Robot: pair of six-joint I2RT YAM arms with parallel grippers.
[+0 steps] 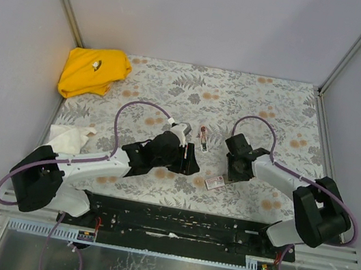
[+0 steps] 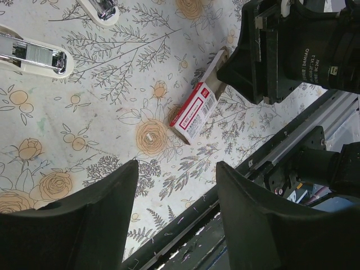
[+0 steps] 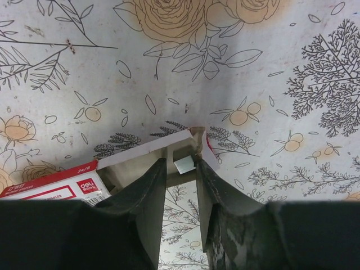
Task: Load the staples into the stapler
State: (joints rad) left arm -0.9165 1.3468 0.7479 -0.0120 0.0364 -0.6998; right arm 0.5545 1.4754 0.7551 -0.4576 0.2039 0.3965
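The stapler lies swung open on the floral mat; its two pale halves with metal insides show in the left wrist view. The red-and-white staple box lies nearer, its grey tray slid out. My right gripper reaches into that tray, jaws narrowly apart. A short silvery strip of staples sits between the tips, against the right finger with a gap to the left one. My left gripper hovers open and empty over the mat, left of the box.
A yellow cloth lies at the back left and a crumpled white tissue sits beside the left arm. A black rail runs along the near edge. Grey walls close in the mat on three sides.
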